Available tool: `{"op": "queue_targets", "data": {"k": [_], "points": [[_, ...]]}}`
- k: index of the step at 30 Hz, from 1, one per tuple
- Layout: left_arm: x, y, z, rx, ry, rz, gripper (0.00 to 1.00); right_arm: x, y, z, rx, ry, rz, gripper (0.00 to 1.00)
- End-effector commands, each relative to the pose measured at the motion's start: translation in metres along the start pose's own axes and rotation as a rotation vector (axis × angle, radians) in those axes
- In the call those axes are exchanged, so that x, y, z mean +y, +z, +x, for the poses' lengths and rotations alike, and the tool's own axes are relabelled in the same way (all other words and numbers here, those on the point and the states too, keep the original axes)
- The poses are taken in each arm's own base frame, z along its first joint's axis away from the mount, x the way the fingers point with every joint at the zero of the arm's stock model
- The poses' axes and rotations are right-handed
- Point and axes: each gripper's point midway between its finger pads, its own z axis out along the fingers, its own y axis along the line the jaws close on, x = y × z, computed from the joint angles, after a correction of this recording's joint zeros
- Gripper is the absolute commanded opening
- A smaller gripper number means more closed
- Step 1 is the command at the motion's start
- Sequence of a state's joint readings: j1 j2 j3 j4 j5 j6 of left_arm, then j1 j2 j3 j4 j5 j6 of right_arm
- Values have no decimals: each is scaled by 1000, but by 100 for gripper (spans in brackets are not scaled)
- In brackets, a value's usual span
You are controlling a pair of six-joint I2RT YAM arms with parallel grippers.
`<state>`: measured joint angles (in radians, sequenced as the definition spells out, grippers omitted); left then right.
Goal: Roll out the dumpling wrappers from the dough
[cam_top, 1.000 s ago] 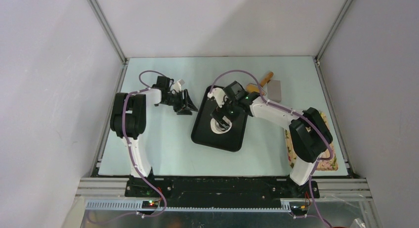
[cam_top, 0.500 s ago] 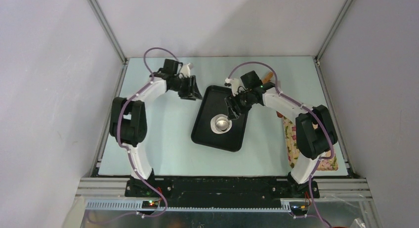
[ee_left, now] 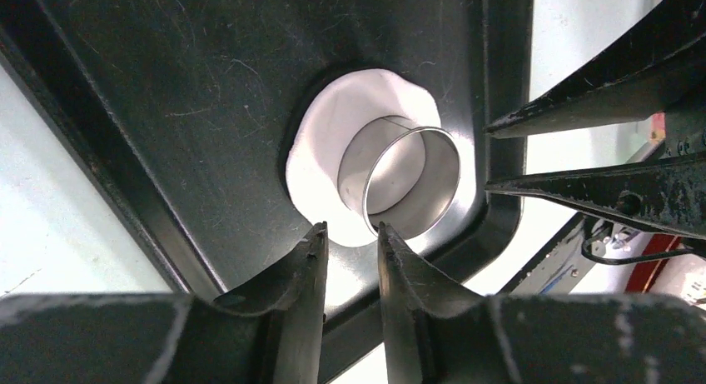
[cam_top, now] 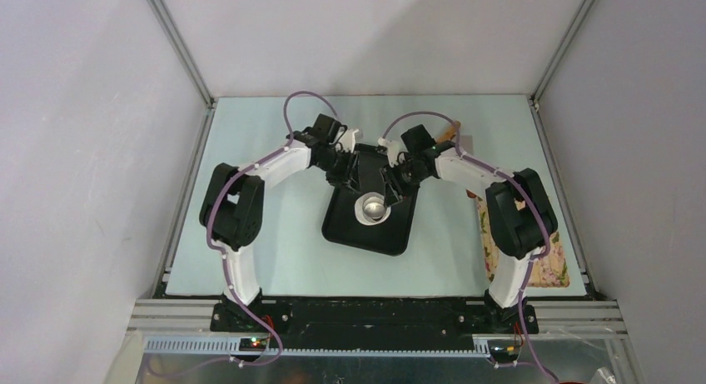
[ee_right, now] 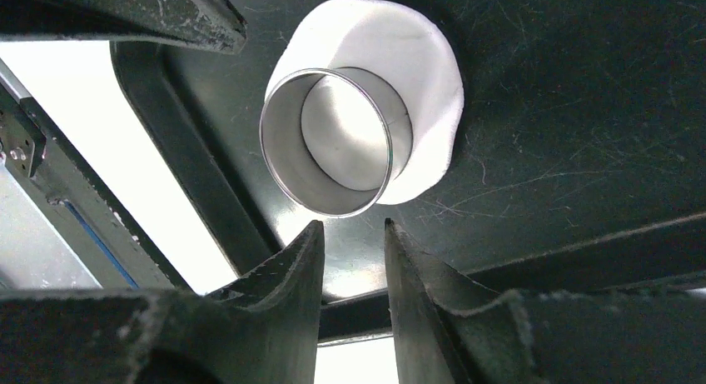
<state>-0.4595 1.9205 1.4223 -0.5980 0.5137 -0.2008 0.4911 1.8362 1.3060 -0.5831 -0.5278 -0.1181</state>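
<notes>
Barely ajar: left tool point(ee_left: 351, 230), right tool point(ee_right: 354, 226), empty.

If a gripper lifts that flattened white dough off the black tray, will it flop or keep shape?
Probably flops: the dough lies thin and wide. It may cling to the tray and tear, since the steel cup stands on it.

The tray point(ee_left: 166, 109) is black plastic with a soft sheen, covered in fine hairline scratches. The dough point(ee_right: 416, 59) looks matt white, smooth and soft. The round cup point(ee_right: 333, 138) is bare steel, bright and mirror-like at the rim and duller inside. My jaws are matt black plastic, scuffed pale along their edges. The tabletop point(cam_top: 275, 234) is a smooth, matt pale green. The flowered mat point(cam_top: 554, 263) looks like printed cloth.
</notes>
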Motion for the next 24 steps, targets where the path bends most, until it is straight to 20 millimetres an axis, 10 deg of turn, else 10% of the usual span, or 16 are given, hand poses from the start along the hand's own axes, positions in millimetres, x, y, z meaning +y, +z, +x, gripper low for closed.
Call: {"op": "queue_targets", "data": {"k": [1, 24], "points": [[0, 11, 11, 33, 42, -35, 33, 3, 2, -16, -43, 9, -28, 36], [5, 40, 41, 133, 38, -51, 16, 3, 21, -1, 19, 44, -70, 21]]}}
